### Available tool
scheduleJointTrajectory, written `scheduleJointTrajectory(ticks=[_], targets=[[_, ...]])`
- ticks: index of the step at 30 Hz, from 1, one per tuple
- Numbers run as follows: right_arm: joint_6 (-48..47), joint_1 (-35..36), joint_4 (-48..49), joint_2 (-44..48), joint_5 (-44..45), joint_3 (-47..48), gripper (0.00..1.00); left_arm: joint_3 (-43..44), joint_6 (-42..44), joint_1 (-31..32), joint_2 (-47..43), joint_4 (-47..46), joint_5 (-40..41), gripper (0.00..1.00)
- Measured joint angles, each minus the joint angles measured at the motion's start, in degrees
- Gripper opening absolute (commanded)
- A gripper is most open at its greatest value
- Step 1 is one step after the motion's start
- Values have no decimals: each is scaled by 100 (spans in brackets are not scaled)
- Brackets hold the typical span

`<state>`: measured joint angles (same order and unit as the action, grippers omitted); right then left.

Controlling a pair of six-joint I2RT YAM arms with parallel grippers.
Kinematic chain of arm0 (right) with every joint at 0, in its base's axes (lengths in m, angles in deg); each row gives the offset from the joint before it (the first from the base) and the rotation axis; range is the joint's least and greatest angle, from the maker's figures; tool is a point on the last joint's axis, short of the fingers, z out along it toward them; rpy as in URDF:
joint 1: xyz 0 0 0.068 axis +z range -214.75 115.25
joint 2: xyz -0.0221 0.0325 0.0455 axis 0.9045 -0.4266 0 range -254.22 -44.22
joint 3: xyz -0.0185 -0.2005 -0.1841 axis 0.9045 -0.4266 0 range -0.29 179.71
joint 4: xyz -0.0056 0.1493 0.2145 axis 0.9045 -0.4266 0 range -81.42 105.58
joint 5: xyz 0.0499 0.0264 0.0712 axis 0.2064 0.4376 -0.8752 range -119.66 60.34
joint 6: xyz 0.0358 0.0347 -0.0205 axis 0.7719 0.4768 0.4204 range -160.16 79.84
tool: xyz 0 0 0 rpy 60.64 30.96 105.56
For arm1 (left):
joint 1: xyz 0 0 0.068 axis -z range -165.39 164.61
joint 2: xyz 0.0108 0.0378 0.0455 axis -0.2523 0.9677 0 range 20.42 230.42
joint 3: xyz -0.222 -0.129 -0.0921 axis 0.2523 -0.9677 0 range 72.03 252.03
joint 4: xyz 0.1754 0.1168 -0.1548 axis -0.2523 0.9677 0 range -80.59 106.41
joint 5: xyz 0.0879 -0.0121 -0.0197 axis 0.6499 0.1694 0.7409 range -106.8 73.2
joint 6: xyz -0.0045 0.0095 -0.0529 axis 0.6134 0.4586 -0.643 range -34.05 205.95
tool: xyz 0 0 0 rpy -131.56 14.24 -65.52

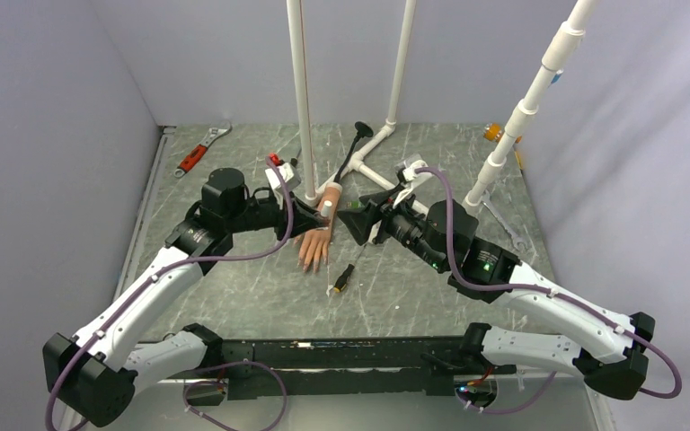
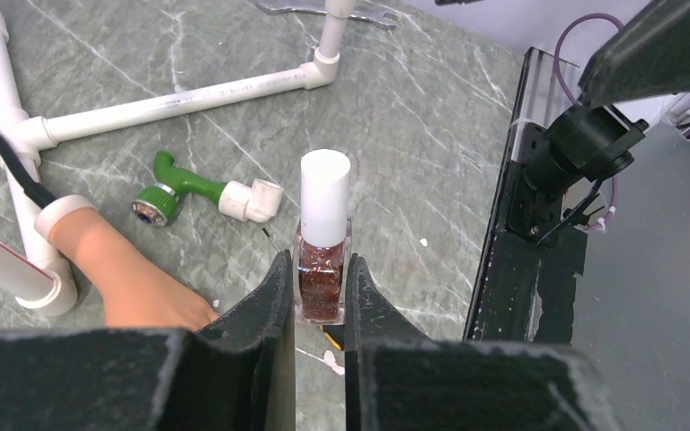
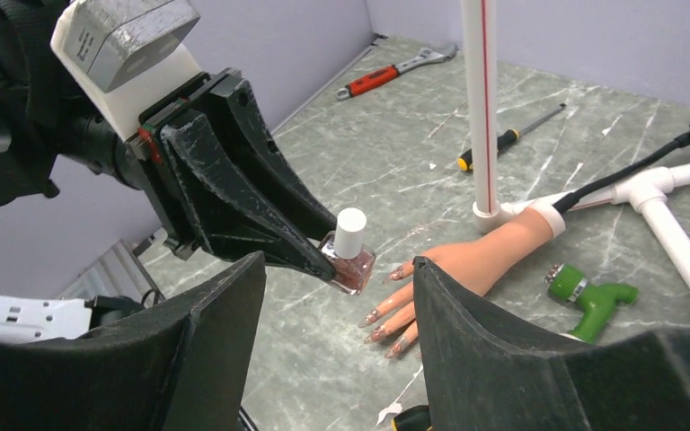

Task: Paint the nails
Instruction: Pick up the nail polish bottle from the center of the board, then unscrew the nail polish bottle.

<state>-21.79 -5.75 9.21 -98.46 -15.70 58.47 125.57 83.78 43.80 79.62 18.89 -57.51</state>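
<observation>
Grey-green marbled table [image 1: 234, 287] with a rubber hand, pipework and scattered tools.

A peach mannequin hand [image 1: 316, 241] lies palm down near the middle, its fingers toward the near edge and its white cuff just beside the foot of an upright of the white pipe frame [image 2: 180, 101], whose base runs across the far half of the table. The nails [image 3: 370, 316] look glossy pink. A green fitting [image 2: 172, 190] lies near the wrist. A black-and-yellow screwdriver [image 1: 343, 278] rests just beyond the fingertips. A red-handled wrench [image 1: 196, 154] sits at the far left, a silver spanner [image 1: 503, 224] on the right, and a small orange object [image 1: 494, 133], too small to identify, at the far right.
</observation>
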Motion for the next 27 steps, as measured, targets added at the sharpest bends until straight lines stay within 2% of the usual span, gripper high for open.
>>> scheduleJointTrajectory(ticks=[5,13,27], targets=[[-164,-111,46,44,-396,-57,62,68,17,0,85,44,-208,0],[-188,-662,52,76,-1259,-59,59,92,223,0,170,214,-529,0],[330,-680,568,-219,-1300,-203,52,92,258,0,203,234,-656,0]])
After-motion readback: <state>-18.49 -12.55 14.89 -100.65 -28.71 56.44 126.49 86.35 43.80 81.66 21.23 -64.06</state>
